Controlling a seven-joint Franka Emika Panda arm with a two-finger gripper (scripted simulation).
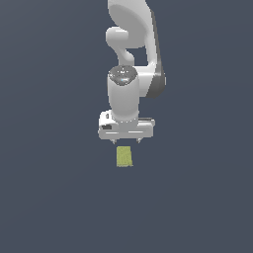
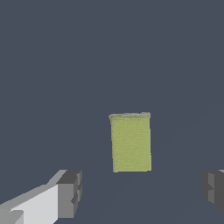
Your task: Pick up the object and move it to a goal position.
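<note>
The object is a small yellow-green rectangular block (image 1: 124, 156), faintly mottled, lying on the dark grey surface. In the exterior view it sits just in front of and below my white gripper (image 1: 127, 142). The gripper hangs above it, apart from it, and is much wider than the block. In the wrist view the block (image 2: 130, 142) lies ahead of the gripper (image 2: 142, 192), between the lines of the two fingers but beyond their tips. The grey fingertips (image 2: 70, 193) stand wide apart with nothing between them. The gripper is open and empty.
The white arm (image 1: 133, 54) rises behind the gripper towards the top of the exterior view. The plain dark grey surface (image 1: 49, 197) spreads all around the block. No goal marker shows in either view.
</note>
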